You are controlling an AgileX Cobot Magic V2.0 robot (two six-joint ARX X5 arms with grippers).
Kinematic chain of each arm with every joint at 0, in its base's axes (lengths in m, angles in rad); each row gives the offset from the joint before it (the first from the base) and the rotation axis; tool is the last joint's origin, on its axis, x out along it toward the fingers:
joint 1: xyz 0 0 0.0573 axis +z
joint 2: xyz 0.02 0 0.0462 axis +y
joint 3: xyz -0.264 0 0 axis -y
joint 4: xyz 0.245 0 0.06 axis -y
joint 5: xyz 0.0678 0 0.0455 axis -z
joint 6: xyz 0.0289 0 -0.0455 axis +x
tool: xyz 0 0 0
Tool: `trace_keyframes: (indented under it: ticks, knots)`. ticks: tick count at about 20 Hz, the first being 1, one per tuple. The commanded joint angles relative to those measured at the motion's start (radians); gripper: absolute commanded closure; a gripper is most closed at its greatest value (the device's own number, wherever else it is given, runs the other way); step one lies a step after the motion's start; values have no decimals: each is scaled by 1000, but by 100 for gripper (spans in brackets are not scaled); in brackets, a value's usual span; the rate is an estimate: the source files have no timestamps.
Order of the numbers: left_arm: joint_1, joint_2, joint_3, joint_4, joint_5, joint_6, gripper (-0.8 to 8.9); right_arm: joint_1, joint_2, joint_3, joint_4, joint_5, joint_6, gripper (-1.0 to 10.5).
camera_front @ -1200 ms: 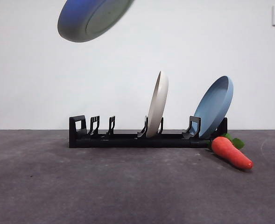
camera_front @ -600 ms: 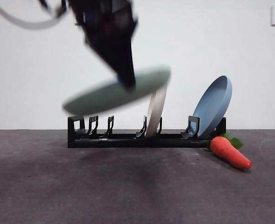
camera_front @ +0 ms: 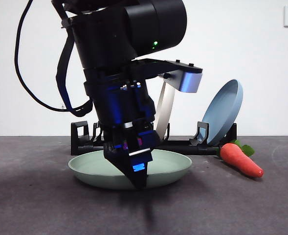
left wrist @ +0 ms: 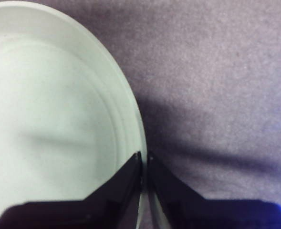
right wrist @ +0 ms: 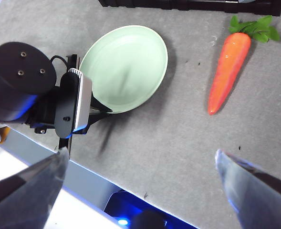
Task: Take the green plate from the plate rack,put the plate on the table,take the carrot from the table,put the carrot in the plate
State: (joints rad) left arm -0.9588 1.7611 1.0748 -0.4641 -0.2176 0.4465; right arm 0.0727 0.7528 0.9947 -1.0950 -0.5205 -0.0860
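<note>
On the dark grey mottled table (camera_front: 36, 205), before a white wall, lies the pale sage-green round plate (camera_front: 173, 169).
Left claw (left wrist: 144, 160) pinches its rim; only the right wrist view shows the spread right claw (right wrist: 140, 164) high above the orange toy carrot (right wrist: 226, 74).

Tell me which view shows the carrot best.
The right wrist view: the carrot lies whole on the table, seen from above, apart from the green plate. The front view shows it from the side, low beside the rack. The left wrist view does not show it.
</note>
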Motion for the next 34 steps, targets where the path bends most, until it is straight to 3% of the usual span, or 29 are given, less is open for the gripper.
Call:
trace_keyframes:
  ticks: [1, 3, 6, 9, 16, 22, 25, 31, 34]
  knots:
    - [-8, 23, -8, -8, 23, -42, 672, 2, 12, 3, 3, 3, 6, 294]
    - [-8, 21, -7, -13, 18, -84, 527, 2, 34, 3, 14, 5, 6, 294]
    - [-9, 0, -6, -15, 18, -132, 429, 2, 86, 3, 47, 11, 6, 294]
    - [-9, -90, -6, -19, 17, -181, 427, 5, 171, 3, 118, 58, 10, 294]
    - [-9, -533, -6, -29, 17, -420, 427, 98, 507, 3, 443, 224, 71, 294]
    - [-9, -821, -6, -40, 16, -499, 427, 180, 786, 3, 698, 405, 97, 295]
    - [-10, -884, -6, -66, 16, -533, 428, 186, 869, 3, 782, 423, 111, 354]
    - [-10, -907, -6, -93, 16, -559, 428, 186, 977, 3, 877, 453, 139, 361]
    - [-10, -907, -6, -92, 16, -560, 428, 186, 1006, 3, 908, 453, 143, 478]
